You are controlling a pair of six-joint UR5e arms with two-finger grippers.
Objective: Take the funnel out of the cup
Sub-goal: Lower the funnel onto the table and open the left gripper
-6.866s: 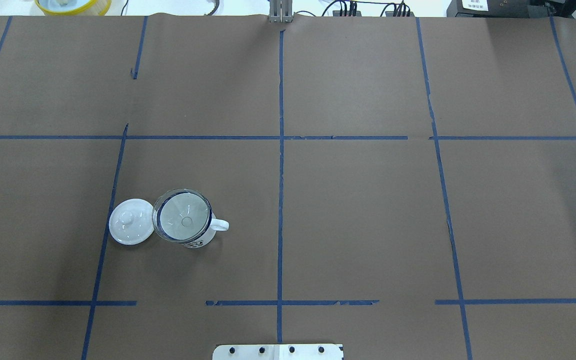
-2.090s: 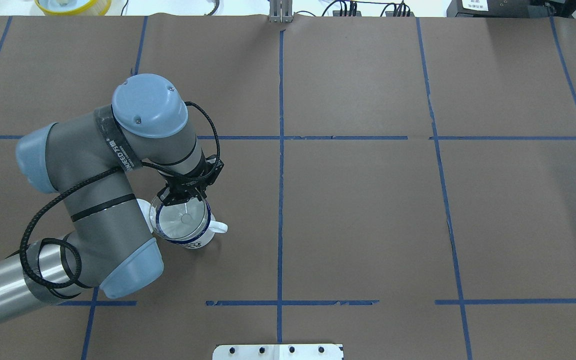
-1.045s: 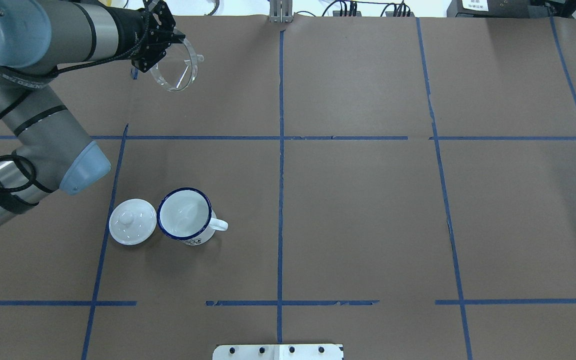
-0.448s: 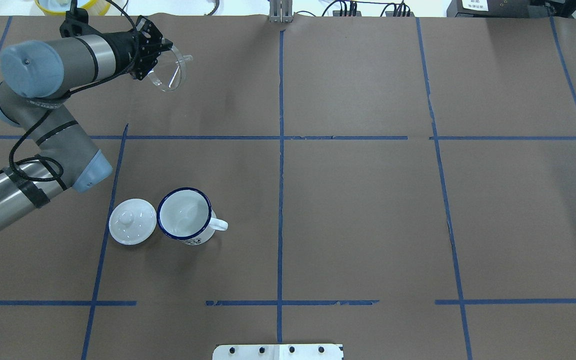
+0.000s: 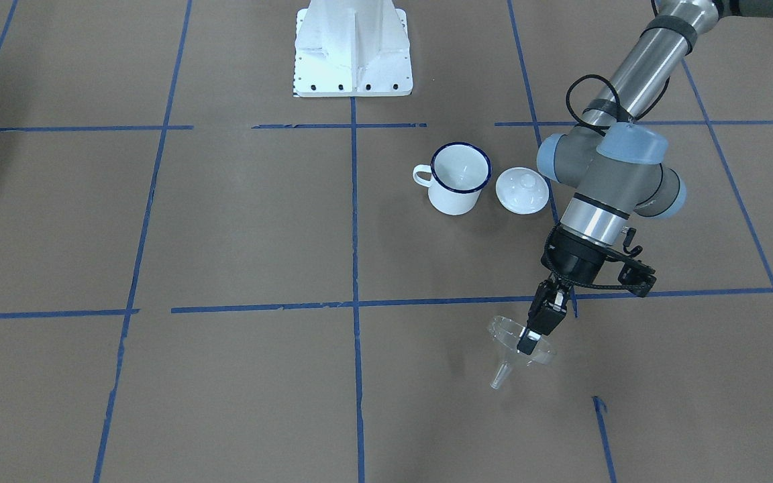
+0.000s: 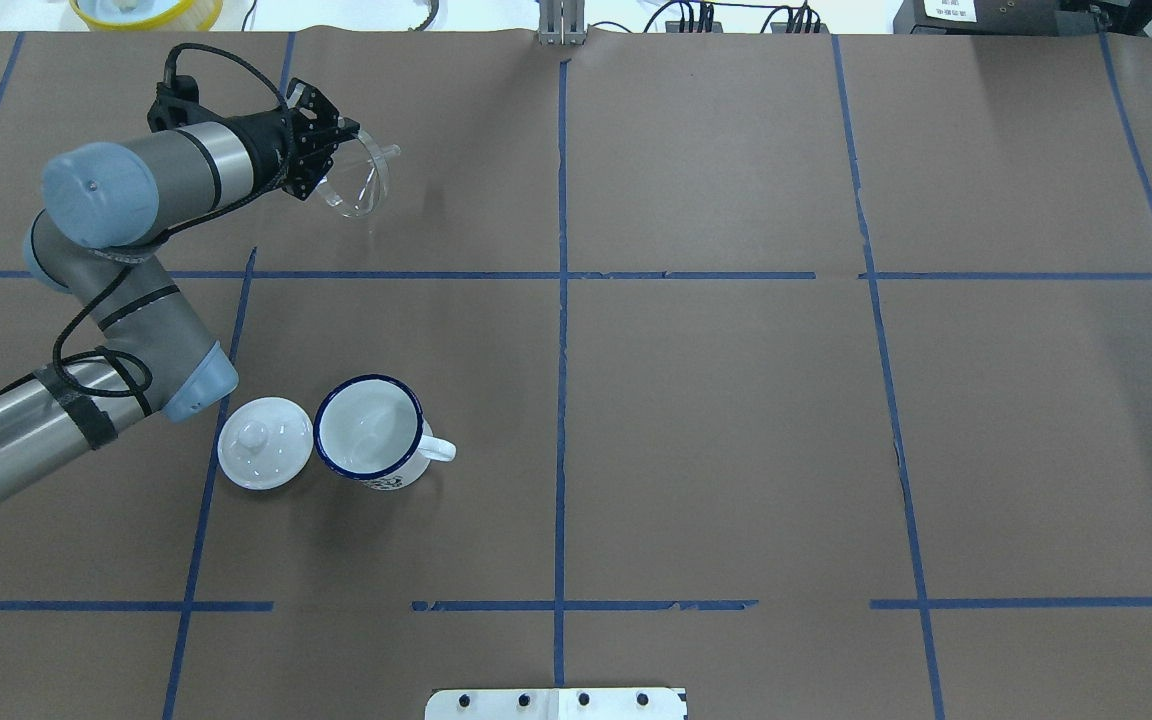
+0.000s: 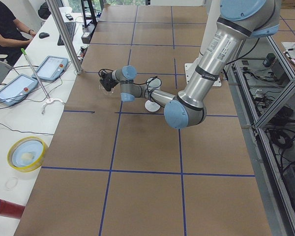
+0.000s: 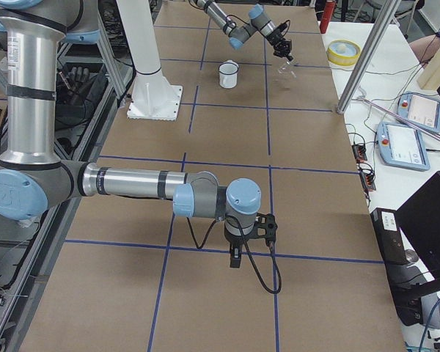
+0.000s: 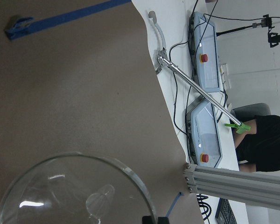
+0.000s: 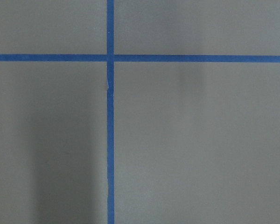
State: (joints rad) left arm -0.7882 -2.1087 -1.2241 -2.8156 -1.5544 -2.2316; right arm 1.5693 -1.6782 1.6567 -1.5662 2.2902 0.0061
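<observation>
My left gripper is shut on the rim of the clear funnel and holds it tilted, low over the far left of the table. In the front view the funnel hangs from the gripper with its spout pointing away from the robot. It fills the bottom of the left wrist view. The white cup with a blue rim stands upright and holds nothing; it also shows in the front view. My right gripper shows only in the right side view, low over the table; it is open and empty.
A white domed lid lies right beside the cup, on its left in the overhead view. A yellow-rimmed bowl sits beyond the table's far edge. The robot's white base plate is at the near edge. Operator consoles lie past the far edge.
The funnel was lifted out of the cup and carried to the far left. In the last half second the left gripper brought it slightly nearer and right, still held.
</observation>
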